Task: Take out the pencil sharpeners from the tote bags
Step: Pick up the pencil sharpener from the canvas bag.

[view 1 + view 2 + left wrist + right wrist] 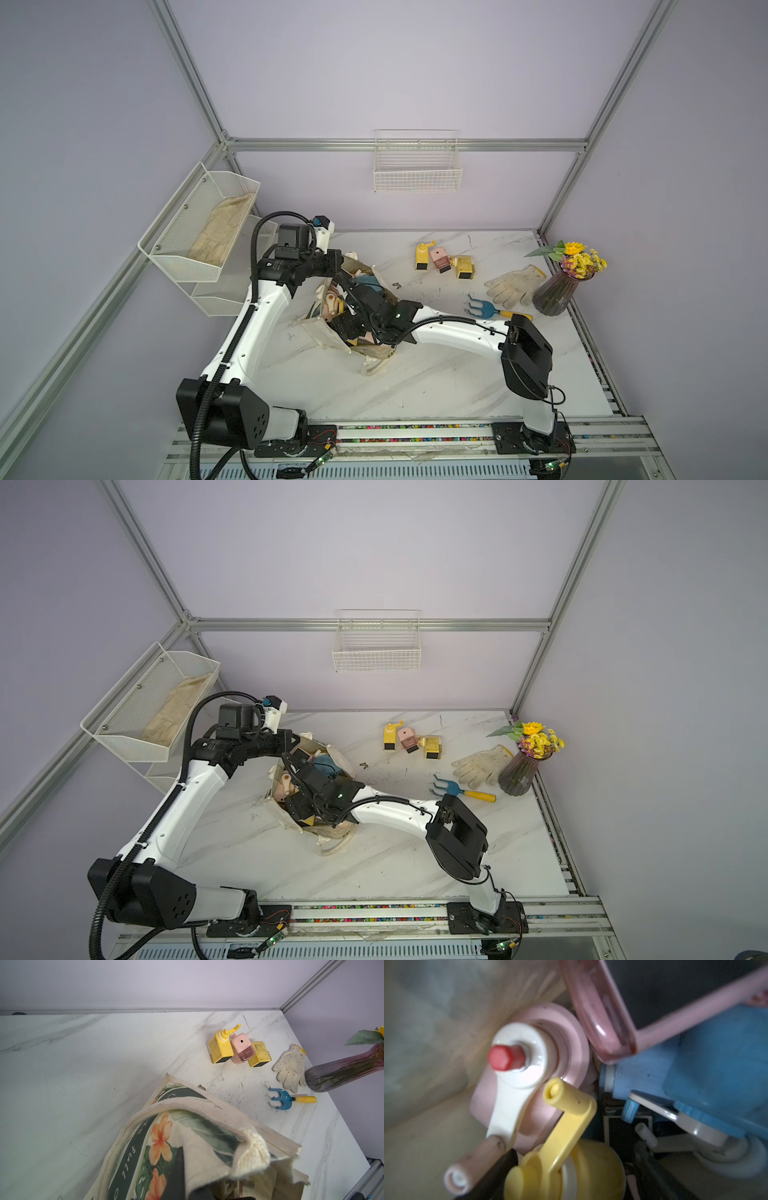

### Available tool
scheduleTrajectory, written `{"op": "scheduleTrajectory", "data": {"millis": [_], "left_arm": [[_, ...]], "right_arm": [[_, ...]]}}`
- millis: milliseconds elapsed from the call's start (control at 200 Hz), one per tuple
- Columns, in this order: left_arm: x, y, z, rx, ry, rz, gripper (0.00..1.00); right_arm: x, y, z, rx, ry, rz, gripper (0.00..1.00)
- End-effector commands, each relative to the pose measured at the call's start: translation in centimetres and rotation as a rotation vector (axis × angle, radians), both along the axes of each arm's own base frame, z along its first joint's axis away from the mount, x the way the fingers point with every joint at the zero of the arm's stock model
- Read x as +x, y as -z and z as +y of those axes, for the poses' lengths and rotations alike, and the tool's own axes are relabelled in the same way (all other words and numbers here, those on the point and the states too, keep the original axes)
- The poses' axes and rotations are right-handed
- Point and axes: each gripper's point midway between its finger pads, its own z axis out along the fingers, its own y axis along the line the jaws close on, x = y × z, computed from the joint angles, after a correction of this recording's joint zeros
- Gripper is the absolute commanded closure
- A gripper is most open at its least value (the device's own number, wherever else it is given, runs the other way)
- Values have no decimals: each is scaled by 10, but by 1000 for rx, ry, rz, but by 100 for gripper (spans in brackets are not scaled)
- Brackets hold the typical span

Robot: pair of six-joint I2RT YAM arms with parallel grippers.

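The cream tote bag (328, 338) with a leafy print (145, 1147) stands open at mid table. My left gripper (341, 262) is shut on its far rim, and cloth drapes over the fingers (178, 1167). My right gripper (571, 1167) is down inside the bag, open, its fingers either side of a yellow pencil sharpener (591, 1167). A pink sharpener (529, 1084) and a blue one (695, 1074) lie packed against it. Two yellow sharpeners (422, 257) (465, 267) and a pink one (440, 259) stand on the table behind the bag.
A dirty white glove (513, 284), a blue rake with a yellow handle (484, 308) and a vase of flowers (555, 295) sit at the right. A wire basket (417, 174) hangs on the back wall. A mesh shelf (199, 224) on the left holds a piece of beige cloth.
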Motion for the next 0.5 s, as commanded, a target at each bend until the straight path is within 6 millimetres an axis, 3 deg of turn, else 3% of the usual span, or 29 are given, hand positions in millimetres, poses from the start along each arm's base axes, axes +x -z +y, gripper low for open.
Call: {"op": "scheduleTrajectory", "data": {"millis": [0, 120, 235, 495], "left_arm": [[11, -58, 0, -13, 10, -211, 100], [10, -59, -1, -15, 14, -212, 100], [10, -58, 0, -9, 8, -211, 100], [10, -59, 0, -11, 10, -212, 100]], "right_arm": [[25, 4, -46, -130, 92, -57, 14], [35, 3, -61, -145, 124, -60, 15], [40, -11, -70, -129, 151, -82, 15], [42, -33, -70, -64, 135, -92, 15]]}}
